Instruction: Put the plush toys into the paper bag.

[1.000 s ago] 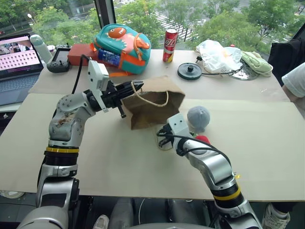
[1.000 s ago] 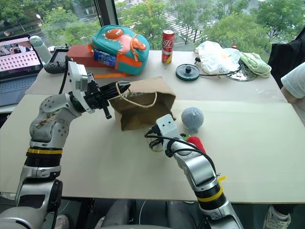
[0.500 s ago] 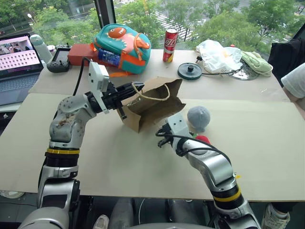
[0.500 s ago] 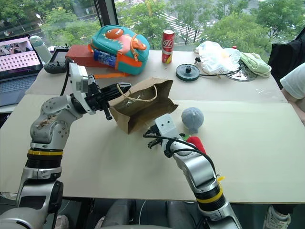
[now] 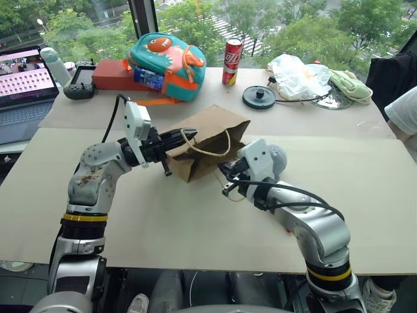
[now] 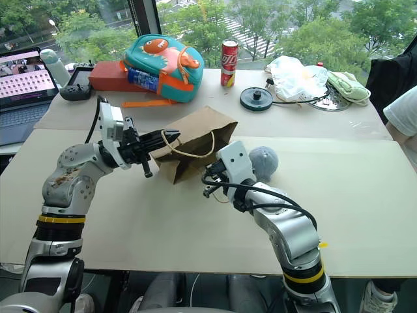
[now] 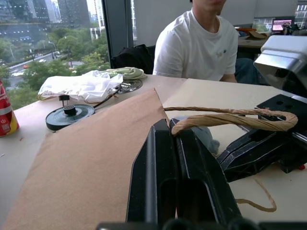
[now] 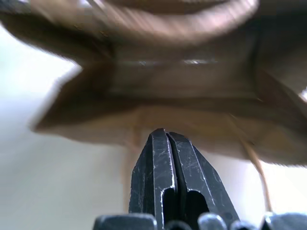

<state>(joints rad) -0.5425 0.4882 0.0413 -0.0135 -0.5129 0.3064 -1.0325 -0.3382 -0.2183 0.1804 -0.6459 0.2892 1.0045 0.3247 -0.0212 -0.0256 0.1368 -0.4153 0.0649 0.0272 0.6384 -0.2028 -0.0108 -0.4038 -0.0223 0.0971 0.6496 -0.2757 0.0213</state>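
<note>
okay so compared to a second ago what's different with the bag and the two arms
The right gripper rose from the table to the bag's open mouth, shut just in front of it, and its arm now hides the chili. The bag still rests on the table. The left gripper stays shut on the bag's rope handle. The grey ball, backpack and can have not moved.
</note>
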